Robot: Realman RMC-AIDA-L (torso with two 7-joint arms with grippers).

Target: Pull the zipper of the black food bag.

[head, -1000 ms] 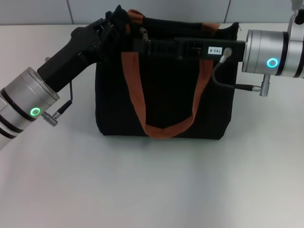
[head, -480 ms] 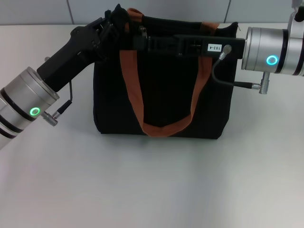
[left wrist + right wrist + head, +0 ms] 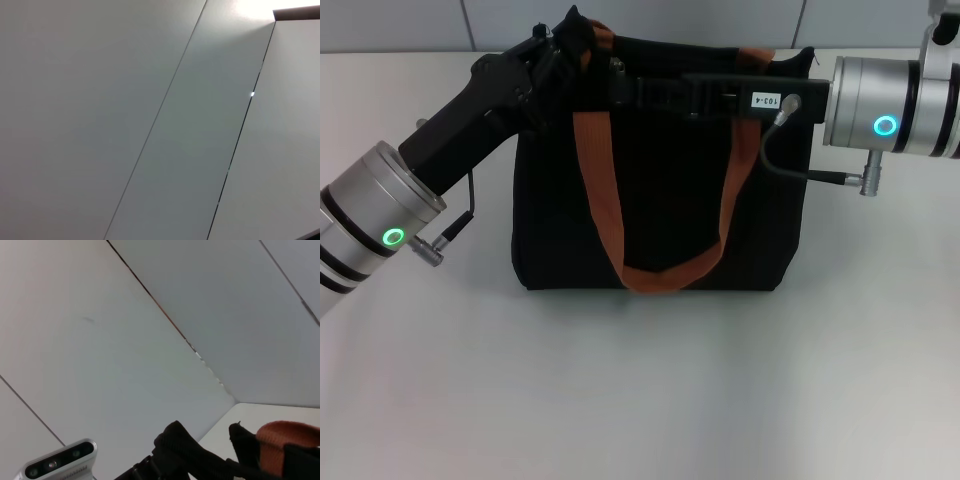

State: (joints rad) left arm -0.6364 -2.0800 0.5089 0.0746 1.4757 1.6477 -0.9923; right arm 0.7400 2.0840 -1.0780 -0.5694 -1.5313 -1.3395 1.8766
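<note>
Head view: the left gripper is seen at the top left corner of the black food bag, pressed into the fabric there; its fingers are pinched shut on it. The bag stands upright on the white table, an orange-brown handle strap hanging down its front. The right gripper is stretched along the bag's top edge from the right, its tip near the left corner; its finger state cannot be told. The zipper cannot be made out along the top.
</note>
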